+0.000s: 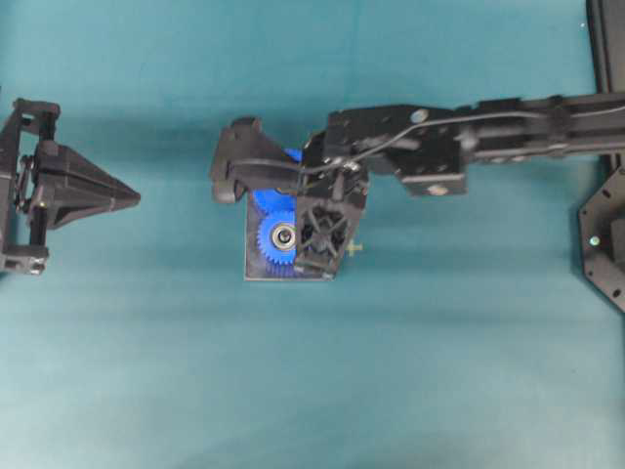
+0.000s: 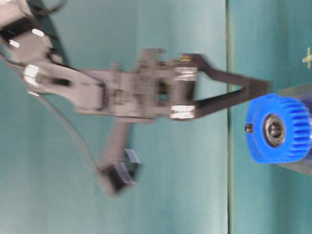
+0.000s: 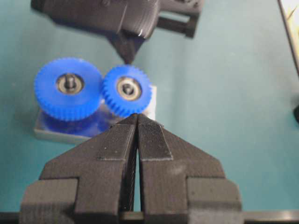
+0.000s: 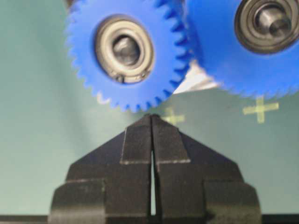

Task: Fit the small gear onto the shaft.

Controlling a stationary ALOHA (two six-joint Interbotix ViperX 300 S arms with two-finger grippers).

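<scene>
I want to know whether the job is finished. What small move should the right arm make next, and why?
Probably lift the right gripper a little farther clear. Its fingers are shut and empty, just off the small gear, which already sits on the plate meshed beside the larger gear, with the shaft apparently in its hub.

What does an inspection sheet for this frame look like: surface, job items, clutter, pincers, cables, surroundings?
Surface: teal table, yellow cross marks.
Job's things: small gear sits on the grey plate beside the larger gear; shaft seen inside its hub.
Clutter: nothing seen.
Pincers: left pincer shut, empty, apart from the gears; right pincer shut, empty, just off the small gear's teeth.
Cables: light grey cable along the right arm.
Surroundings: dark frame parts at the right edge.
</scene>
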